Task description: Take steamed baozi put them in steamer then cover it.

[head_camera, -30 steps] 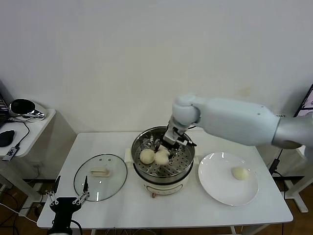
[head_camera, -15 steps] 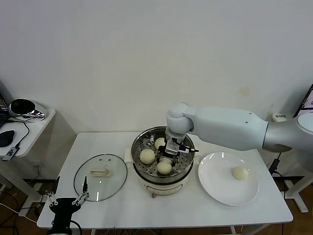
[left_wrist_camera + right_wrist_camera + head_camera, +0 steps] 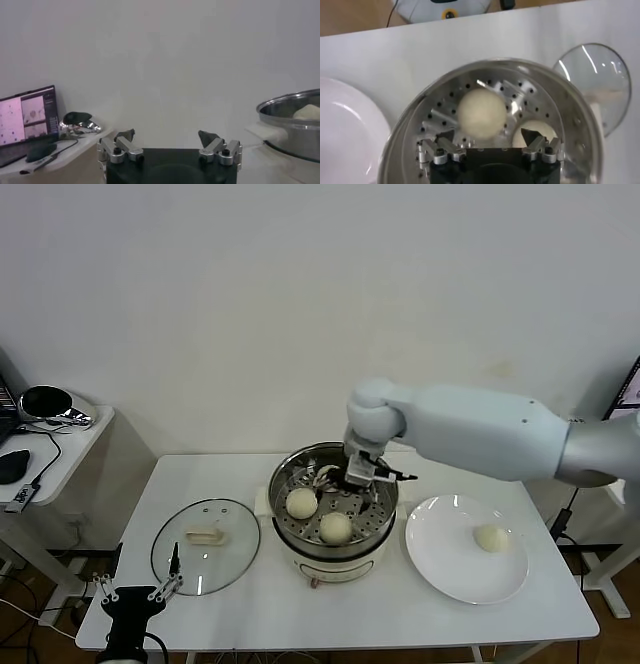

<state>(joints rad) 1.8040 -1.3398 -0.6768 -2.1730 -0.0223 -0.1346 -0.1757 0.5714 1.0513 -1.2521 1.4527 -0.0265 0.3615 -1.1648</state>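
Right claw (image 3: 362, 475) has let go, jaws spread, over the steamer (image 3: 333, 542)
Two buns (image 3: 335, 527) sit inside; a third is hidden behind it; one (image 3: 490, 537) remains on the plate (image 3: 450, 574); lid (image 3: 205, 545) lies on the counter (image 3: 400, 604); left claw (image 3: 170, 144) open, parked

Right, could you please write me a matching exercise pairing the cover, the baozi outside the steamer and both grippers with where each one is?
Things:
1. cover
2. lone baozi
3. right gripper
4. left gripper

Places:
a. open, above the steamer
b. flat on the table, on the steamer's left
c. on the white plate
d. open, by the table's front left corner

Pairs: 1-b, 2-c, 3-a, 4-d
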